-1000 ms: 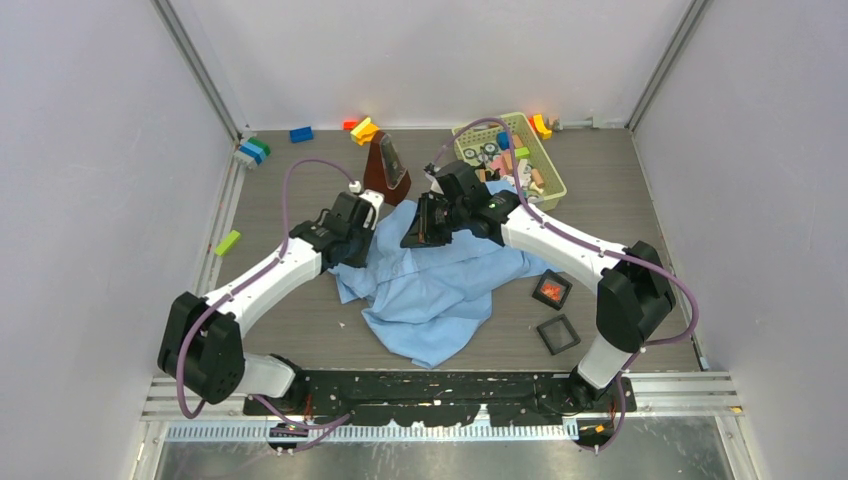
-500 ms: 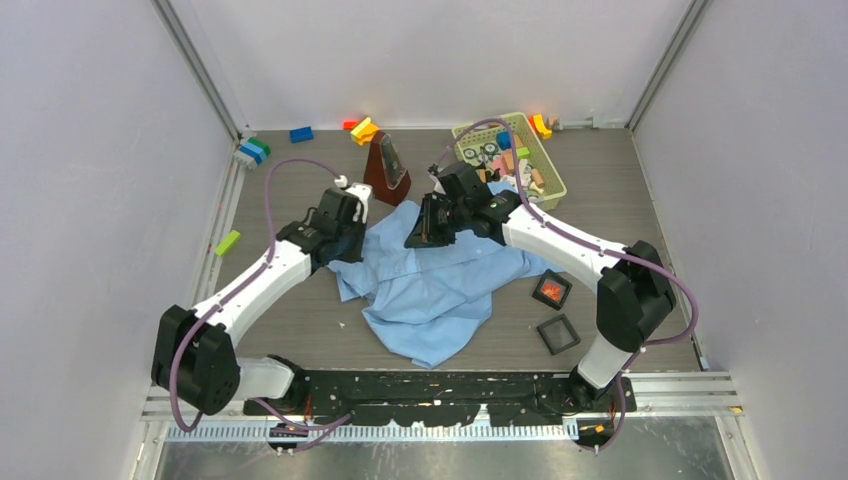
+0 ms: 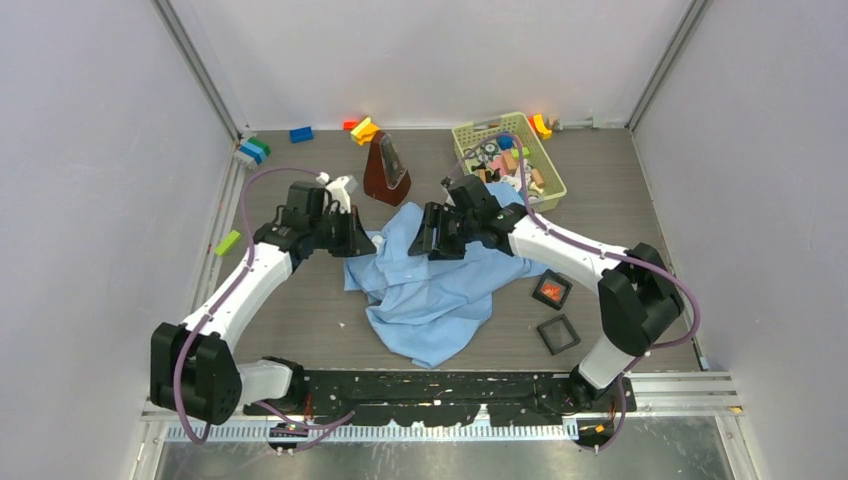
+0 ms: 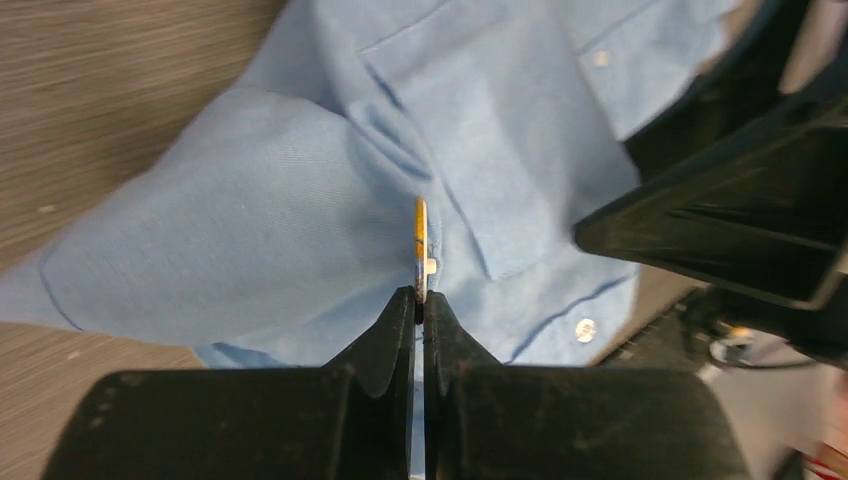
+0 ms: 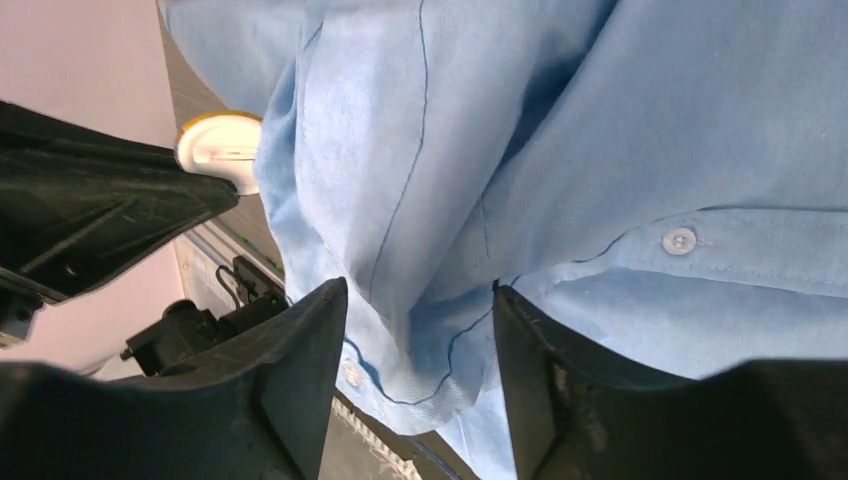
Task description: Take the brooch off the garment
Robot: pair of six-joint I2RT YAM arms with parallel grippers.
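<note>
In the left wrist view the left gripper (image 4: 421,300) is seen with its fingers pressed together on the brooch (image 4: 421,240). The brooch is seen edge-on there, as a thin yellow and white sliver set against a fold of the shirt (image 4: 250,230). In the right wrist view its face is shown: a round white disc with a yellow rim, touching the shirt's edge. Whether it is free of the cloth cannot be told.

The right gripper (image 5: 417,290) is seen with its fingers partly apart. A thick fold of shirt fills the gap and is not clamped between the pads; a shirt button is seen just beside the left-hand finger.

The arms' poses are given only by the top view. The left arm is reached forward along the left side of the table (image 3: 300,310), with its wrist turned inward to the shirt's far-left edge. The right arm is stretched from its base leftward across the shirt's far part, just in front of a basket (image 3: 548,180). The two grippers are set near each other, with raised cloth between them.
</note>
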